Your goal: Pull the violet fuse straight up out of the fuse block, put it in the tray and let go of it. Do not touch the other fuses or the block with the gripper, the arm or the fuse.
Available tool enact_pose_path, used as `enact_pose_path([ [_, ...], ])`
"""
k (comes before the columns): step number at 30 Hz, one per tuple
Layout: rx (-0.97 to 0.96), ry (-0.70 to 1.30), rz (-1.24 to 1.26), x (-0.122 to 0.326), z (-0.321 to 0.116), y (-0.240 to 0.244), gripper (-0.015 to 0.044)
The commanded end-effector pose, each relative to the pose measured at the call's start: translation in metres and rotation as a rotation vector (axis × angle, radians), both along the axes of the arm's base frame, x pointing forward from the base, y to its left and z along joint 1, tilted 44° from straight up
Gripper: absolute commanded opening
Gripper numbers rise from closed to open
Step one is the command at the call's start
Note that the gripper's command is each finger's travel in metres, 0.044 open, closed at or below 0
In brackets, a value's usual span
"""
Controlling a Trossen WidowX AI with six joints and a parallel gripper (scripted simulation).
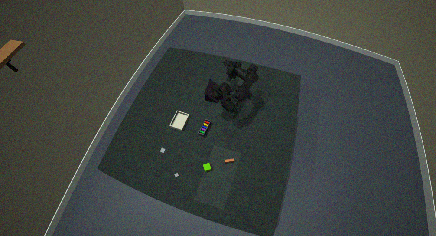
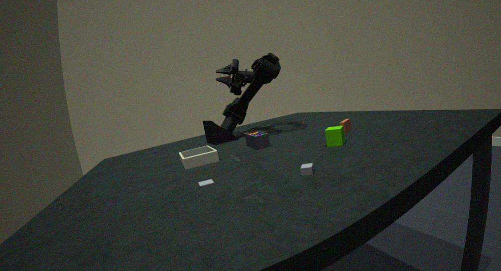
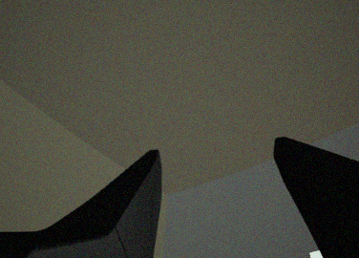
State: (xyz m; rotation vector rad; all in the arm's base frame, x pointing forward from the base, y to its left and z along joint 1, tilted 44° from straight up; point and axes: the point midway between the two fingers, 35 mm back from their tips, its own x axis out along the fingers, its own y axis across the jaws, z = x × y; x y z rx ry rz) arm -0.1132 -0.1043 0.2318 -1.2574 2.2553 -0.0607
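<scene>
Gripper of the black arm sits high above the dark green table, well apart from everything on it, fingers spread to a medium gap with nothing between them. I see only wall and floor through the wrist view. Small dark rectangular fuse block stands just beside the white rectangular tray. Violet fuse is seated in the block, in the coloured row near the green end; its long axis runs across the block's width. Too small for me to tell more about its pose. Bright green cube and orange block sit off to the side.
</scene>
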Motion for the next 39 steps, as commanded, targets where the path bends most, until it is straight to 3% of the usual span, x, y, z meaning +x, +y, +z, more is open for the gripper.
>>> enact_pose_path([
  [1,0.002,0.002,-0.003,-0.001,0.000,0.001,0.0230],
  [7,0.100,0.075,-0.159,-0.028,0.002,0.033,0.0074],
  [14,0.318,0.155,-0.431,-0.057,0.006,0.107,0.0074],
  [20,0.535,0.158,-0.649,-0.054,0.008,0.179,0.0074],
  [30,0.900,0.014,-0.963,0.011,0.014,0.290,0.0074],
  [39,1.025,-0.186,-1.260,0.113,0.015,0.341,0.0074],
])
